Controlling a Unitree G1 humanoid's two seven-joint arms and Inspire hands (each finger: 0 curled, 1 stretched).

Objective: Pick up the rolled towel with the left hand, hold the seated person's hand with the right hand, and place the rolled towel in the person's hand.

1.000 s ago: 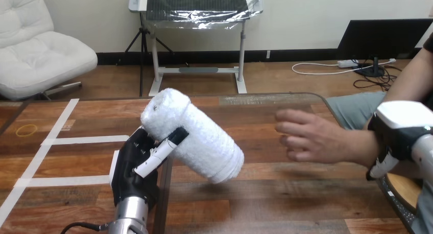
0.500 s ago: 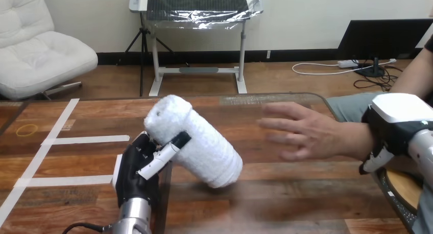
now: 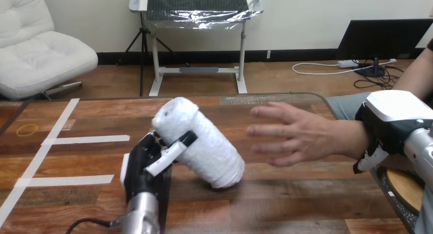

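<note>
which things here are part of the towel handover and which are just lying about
In the job: towel, left hand gripping it, person's hand, right hand.
Lying about: tape lines, yellow ring.

The rolled towel (image 3: 200, 141) is plain white with a nubbly pile. At its seven o'clock, the left hand (image 3: 145, 165) is black with a white-shelled finger (black at the tip). At the towel's three o'clock, the right hand (image 3: 392, 119) is black under a white shell. The table (image 3: 296, 195) is reddish-brown woodgrain, striped with white tape (image 3: 87, 139).
</note>
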